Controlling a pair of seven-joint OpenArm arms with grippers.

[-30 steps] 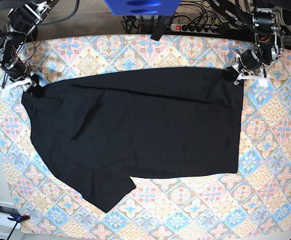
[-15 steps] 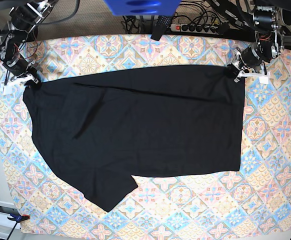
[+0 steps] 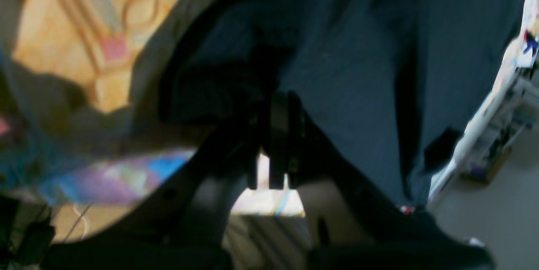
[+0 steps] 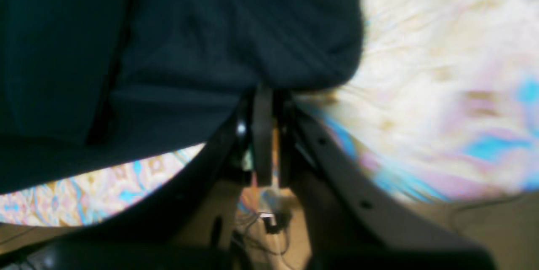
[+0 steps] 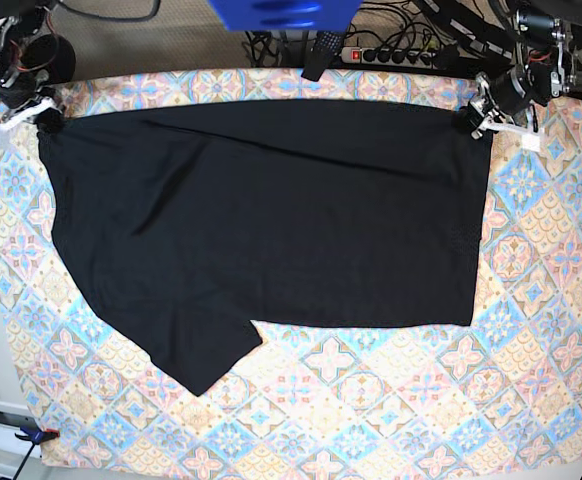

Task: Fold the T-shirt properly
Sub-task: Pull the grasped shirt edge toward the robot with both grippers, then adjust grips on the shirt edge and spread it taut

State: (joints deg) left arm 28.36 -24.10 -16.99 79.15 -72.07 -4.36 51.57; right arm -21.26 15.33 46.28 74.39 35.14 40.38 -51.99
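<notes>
- Base view: the T-shirt [image 5: 271, 230] lay spread flat across the middle of the patterned tablecloth [image 5: 531, 330], filling most of the frame's width. Its top edge ran nearly straight from the upper left corner to the upper right corner. One sleeve reached down toward the lower left, ending in a blunt point.
- Base view: the right gripper [image 5: 39, 110] sat at the upper left of the frame, clamped on the shirt's corner there. The left gripper [image 5: 477, 124] sat at the upper right, pinching the opposite corner. A power strip [image 5: 396, 55] and tangled cables lay along the top edge, behind the table, and a blue object [image 5: 283, 13] hung at top centre.
- Left wrist view: blurred. The dark fingers [image 3: 276, 135] stood pressed together at the centre, with dark cloth [image 3: 358, 72] bunched at their tips and draping over the upper middle and right. The orange and blue patterned cloth [image 3: 84, 42] showed on the left.
- Right wrist view: also blurred. The fingers [image 4: 263, 135] were clenched at the centre, with the shirt's edge [image 4: 189, 51] caught at their tips; the dark fabric filled the upper left. The pale patterned tablecloth [image 4: 442, 72] showed on the right and in a strip at the lower left.
</notes>
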